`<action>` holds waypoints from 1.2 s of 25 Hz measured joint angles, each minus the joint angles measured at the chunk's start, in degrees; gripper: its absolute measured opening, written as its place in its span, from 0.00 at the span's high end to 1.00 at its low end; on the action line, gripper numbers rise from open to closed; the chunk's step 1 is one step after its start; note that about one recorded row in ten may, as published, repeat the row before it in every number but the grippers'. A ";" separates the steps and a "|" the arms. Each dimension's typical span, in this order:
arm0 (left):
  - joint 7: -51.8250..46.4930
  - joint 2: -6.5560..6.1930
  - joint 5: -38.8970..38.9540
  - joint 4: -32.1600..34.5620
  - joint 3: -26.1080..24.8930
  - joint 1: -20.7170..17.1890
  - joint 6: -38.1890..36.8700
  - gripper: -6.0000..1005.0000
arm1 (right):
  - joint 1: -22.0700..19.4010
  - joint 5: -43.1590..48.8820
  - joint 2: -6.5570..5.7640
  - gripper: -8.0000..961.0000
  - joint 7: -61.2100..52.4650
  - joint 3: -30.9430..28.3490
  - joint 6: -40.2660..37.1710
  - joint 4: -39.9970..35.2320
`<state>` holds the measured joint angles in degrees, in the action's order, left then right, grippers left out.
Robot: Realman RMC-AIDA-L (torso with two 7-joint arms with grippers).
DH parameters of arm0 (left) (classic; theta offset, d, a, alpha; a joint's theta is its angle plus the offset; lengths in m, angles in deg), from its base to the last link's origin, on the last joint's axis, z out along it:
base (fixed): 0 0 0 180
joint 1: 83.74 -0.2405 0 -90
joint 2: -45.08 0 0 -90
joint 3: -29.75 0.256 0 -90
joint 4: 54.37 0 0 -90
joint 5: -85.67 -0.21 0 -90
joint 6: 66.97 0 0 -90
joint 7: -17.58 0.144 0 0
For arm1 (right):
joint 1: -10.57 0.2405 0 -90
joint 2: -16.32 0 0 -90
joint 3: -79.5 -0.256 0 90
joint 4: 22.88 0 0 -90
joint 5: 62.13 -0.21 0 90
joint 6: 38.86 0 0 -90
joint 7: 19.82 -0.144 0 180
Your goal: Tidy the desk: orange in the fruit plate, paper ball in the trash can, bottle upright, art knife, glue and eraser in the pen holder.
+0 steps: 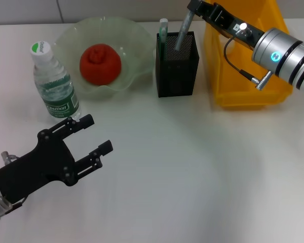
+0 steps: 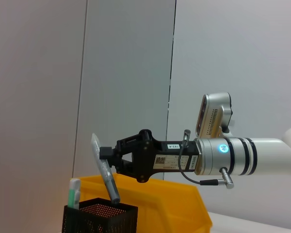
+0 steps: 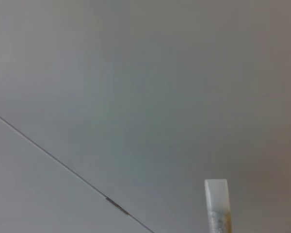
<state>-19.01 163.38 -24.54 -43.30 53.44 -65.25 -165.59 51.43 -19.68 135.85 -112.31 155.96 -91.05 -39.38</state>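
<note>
The right gripper (image 1: pixel 191 11) reached in over the far right part of the table (image 1: pixel 192 167), clamped on the upper end of a grey art knife (image 1: pixel 183 33) that leaned tilted with its lower end just above the black mesh pen holder (image 1: pixel 177 68). A pale green stick (image 1: pixel 162 33) already stood in that holder's left corner. Just beside the holder on its right sat the yellow trash can (image 1: pixel 243 86). Toward the far left edge, the orange (image 1: pixel 100 63) lay in the translucent fruit plate (image 1: pixel 137 43), and the bottle (image 1: pixel 53 83) stood upright just beside the plate. The left gripper (image 1: pixel 93 136) hovered over the near left corner, its fingers spread wide and holding nothing.
</note>
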 joint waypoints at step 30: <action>-0.31 -0.18 -0.10 0.70 -0.05 -0.30 -1.68 0.30 | 1.00 -1.15 0.37 0.86 26.08 0.09 0.29 1.01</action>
<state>-19.32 163.20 -24.64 -42.60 53.39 -65.55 -167.27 52.43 -20.83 136.22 -86.22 156.06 -90.76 -38.38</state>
